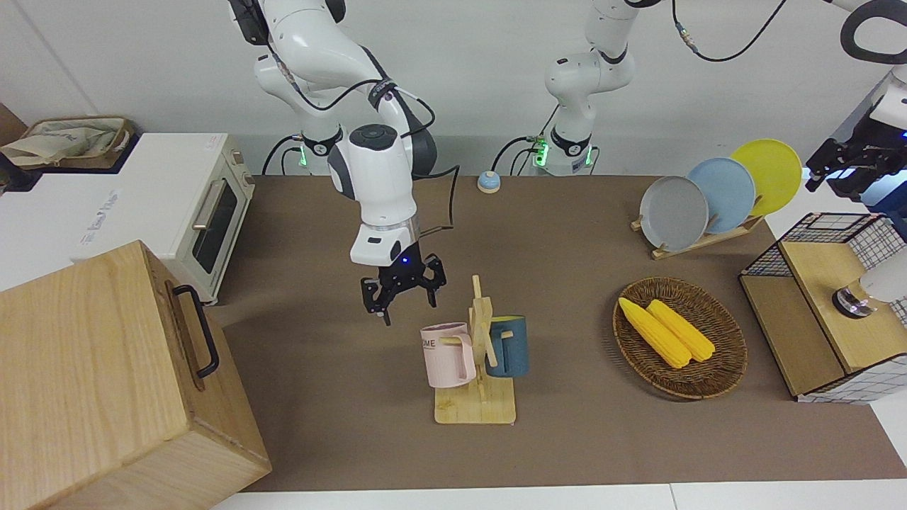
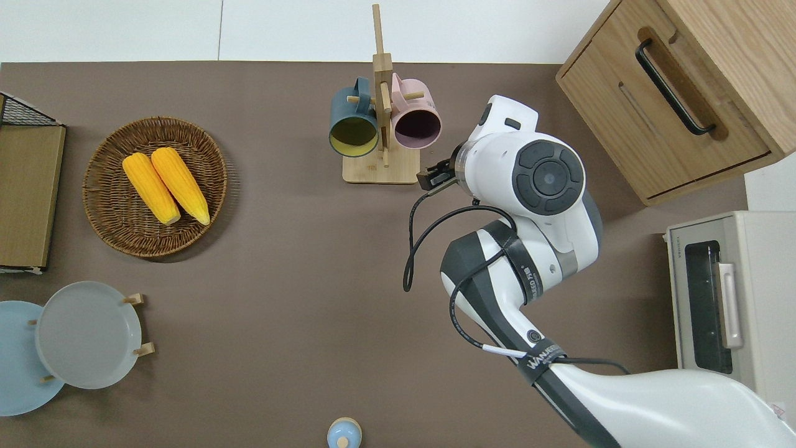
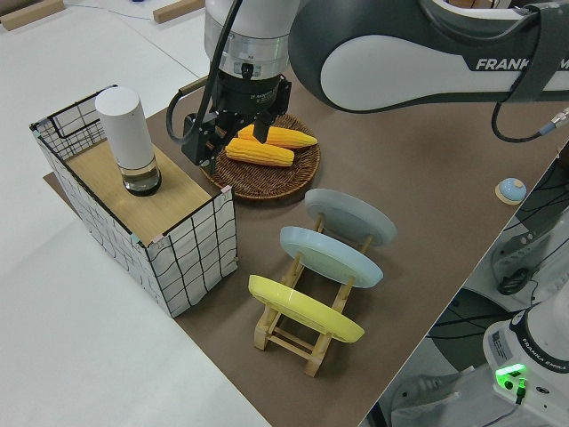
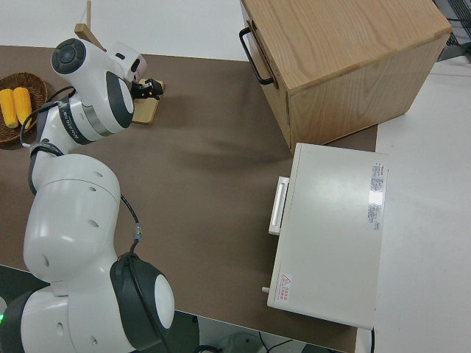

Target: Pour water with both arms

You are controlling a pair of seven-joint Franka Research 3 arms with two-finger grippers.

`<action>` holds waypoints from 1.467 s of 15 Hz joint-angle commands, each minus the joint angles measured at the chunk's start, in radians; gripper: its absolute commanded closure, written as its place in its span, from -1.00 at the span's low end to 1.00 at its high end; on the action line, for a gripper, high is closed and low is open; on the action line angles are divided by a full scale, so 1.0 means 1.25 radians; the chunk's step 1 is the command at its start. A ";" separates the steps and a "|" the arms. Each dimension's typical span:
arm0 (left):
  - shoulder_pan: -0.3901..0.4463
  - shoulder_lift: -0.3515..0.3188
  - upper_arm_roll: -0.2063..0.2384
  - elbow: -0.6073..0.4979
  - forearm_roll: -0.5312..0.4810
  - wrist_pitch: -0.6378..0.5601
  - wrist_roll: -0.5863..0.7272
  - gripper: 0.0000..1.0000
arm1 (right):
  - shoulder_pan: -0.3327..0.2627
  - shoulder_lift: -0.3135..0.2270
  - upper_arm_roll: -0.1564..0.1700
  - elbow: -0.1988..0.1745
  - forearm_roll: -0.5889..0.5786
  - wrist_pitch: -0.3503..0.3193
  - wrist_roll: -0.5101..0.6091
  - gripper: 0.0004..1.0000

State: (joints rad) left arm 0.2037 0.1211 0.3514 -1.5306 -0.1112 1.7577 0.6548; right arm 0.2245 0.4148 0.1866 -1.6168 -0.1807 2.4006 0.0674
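My right gripper (image 1: 402,289) hangs open and empty over the brown table, just beside the pink mug (image 1: 446,354) on the side toward the right arm's end. That mug and a dark blue mug (image 1: 511,346) hang on a wooden mug rack (image 1: 475,409). In the overhead view the right wrist hides most of the gripper beside the pink mug (image 2: 416,123). My left gripper (image 3: 231,142) is up in the air, open and empty, near a white cylinder (image 3: 129,133) standing on a wire crate (image 3: 191,249). No water shows clearly.
A wicker basket (image 1: 730,361) holds two corn cobs. Three plates stand in a wooden rack (image 1: 708,195). A wooden cabinet (image 1: 92,375) and a white toaster oven (image 1: 205,205) fill the right arm's end. A small blue bell (image 1: 488,182) sits near the arm bases.
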 commanded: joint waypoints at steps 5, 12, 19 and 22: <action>0.055 0.020 0.000 0.010 -0.078 0.126 0.055 -0.99 | 0.001 0.077 -0.001 0.130 -0.026 0.023 -0.012 -0.81; 0.075 0.036 0.000 -0.046 -0.181 0.283 0.075 -0.99 | 0.001 0.094 -0.001 0.150 -0.026 0.075 -0.055 0.07; 0.067 0.069 -0.009 -0.090 -0.321 0.427 0.070 -1.00 | 0.002 0.114 -0.001 0.185 -0.026 0.076 -0.065 1.00; 0.062 0.072 -0.021 -0.117 -0.349 0.493 0.064 -1.00 | 0.002 0.114 -0.001 0.185 -0.026 0.076 -0.069 1.00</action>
State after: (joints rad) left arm 0.2918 0.2161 0.3339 -1.6344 -0.5099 2.2921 0.7275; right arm 0.2265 0.5274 0.1785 -1.4225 -0.1980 2.4826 -0.0019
